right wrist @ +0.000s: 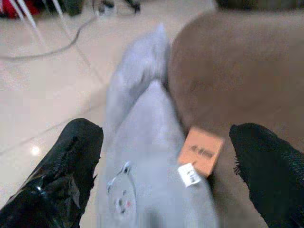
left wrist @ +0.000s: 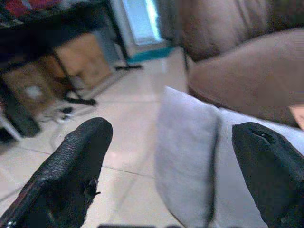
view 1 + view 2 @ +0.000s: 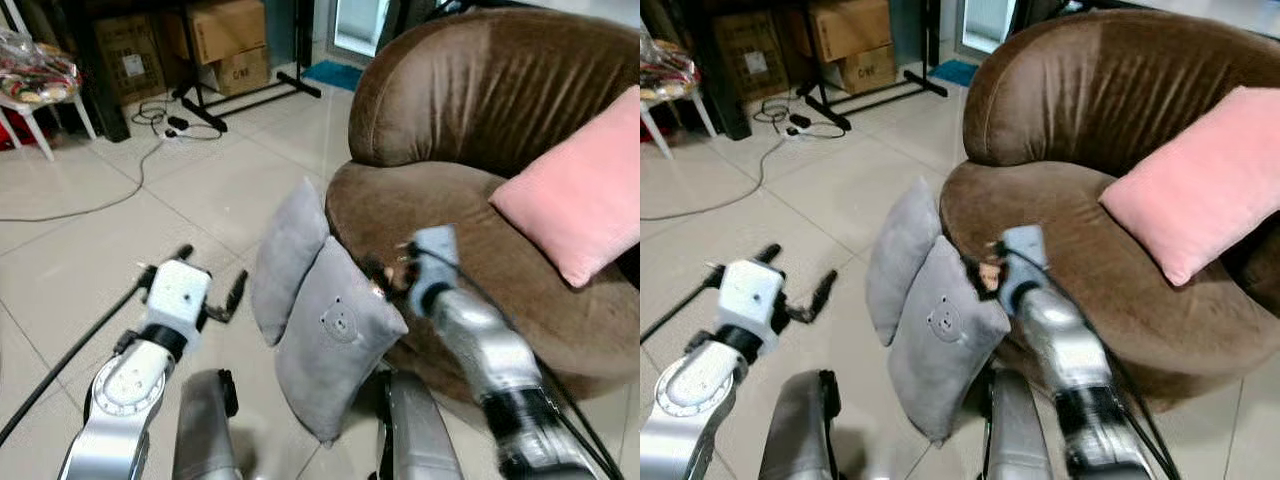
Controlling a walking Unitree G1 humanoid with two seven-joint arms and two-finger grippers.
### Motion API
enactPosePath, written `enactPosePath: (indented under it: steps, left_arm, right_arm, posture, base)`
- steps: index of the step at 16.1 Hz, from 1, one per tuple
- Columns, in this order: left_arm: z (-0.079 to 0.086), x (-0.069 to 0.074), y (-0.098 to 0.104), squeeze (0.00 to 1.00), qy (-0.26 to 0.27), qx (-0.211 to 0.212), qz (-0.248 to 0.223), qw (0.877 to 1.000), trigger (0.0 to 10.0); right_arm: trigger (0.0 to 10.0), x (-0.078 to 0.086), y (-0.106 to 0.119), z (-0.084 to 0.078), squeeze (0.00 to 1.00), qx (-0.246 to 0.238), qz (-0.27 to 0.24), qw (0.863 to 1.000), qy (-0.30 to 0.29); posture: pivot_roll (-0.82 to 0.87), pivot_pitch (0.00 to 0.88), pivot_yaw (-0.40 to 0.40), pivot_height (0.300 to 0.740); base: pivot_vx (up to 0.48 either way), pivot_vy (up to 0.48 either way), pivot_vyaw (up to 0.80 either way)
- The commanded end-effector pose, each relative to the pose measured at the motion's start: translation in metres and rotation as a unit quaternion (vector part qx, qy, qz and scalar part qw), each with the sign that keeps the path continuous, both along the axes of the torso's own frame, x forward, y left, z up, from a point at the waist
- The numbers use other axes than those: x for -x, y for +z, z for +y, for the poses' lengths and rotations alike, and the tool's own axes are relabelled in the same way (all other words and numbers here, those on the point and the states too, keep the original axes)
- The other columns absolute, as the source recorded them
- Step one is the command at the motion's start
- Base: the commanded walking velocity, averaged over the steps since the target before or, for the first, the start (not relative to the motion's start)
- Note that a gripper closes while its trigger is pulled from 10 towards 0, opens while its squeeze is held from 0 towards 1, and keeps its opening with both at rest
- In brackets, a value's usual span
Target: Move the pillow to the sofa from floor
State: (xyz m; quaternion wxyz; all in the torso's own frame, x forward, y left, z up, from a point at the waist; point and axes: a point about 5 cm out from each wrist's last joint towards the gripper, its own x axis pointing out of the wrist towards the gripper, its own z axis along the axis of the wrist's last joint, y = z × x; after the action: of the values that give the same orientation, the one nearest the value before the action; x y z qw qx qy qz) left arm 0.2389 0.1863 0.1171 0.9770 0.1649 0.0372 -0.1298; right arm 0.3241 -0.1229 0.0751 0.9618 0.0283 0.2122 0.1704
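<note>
Head views: the bear-print grey pillow leans on the sofa base, on the floor. Left wrist view: left gripper spread wide, empty. Right wrist view: right gripper spread wide above its tagged corner; the pillow is probably soft and light, so pinch that corner.

A rounded brown sofa is covered in soft, velvety matt cloth. Two grey fabric pillows look smooth and matt; the nearer one carries a small stitched bear face and an orange paper tag. A pink cloth cushion looks finely woven. The pale floor tiles are glossy. Far left, brown cardboard boxes look dull.
</note>
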Motion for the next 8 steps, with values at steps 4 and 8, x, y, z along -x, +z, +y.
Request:
enactPosePath:
  steps: [4, 8]
  left_arm:
    - [-0.005, 0.005, -0.001, 0.47, -0.057, -0.009, 0.035, 0.998, 10.0]
    - [-0.002, 0.025, -0.001, 0.47, -0.073, -0.009, 0.063, 0.995, 10.0]
  right_arm:
    - [10.0, -0.008, -0.025, 0.019, 1.00, 0.029, 0.041, 0.999, 0.004]
    - [10.0, -0.017, -0.025, 0.028, 1.00, 0.056, 0.023, 0.998, -0.031]
  posture:
    - [0.00, 0.089, -0.052, 0.505]
    - [0.03, 0.174, -0.059, 0.505]
  base:
    - [0.000, 0.000, 0.00]
    - [0.000, 0.000, 0.00]
